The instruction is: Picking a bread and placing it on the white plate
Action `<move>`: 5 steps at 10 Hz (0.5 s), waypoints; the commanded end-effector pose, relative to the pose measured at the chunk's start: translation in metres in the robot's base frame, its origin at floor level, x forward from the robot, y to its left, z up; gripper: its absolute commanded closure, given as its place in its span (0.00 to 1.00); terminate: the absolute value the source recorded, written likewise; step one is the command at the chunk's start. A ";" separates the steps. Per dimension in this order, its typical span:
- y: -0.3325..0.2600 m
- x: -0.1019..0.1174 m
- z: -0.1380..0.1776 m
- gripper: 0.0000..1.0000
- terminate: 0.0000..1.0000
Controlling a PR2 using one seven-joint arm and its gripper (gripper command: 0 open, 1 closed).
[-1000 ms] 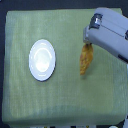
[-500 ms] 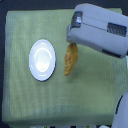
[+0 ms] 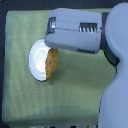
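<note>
Surface: green woven cloth (image 3: pixel 75 85) spread over a table, darker ground showing past its edges at the exterior view's left and top.
Dish: white plate (image 3: pixel 36 57), round, lying on the cloth toward the exterior view's left; its right-hand part is covered by the loaf and the arm.
Loaf: bread (image 3: pixel 52 64), golden-brown, elongated, standing roughly on end over the plate's right rim; lower tip near the rim's lower edge; whether it touches the plate cannot be told.
Arm: grey gripper (image 3: pixel 56 46) housing directly above the loaf's upper end; the jaws are hidden beneath the housing, so their spread cannot be told.
Step in hand: judged to be the placing phase, loaf carried over the dish.
Next move: probably lowering the bread onto the plate's centre; then releasing and lifting clear.
</note>
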 end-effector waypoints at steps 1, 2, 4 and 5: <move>0.053 -0.012 -0.027 1.00 0.00; 0.058 -0.013 -0.032 1.00 0.00; 0.061 0.005 -0.036 1.00 0.00; 0.058 0.013 -0.034 1.00 0.00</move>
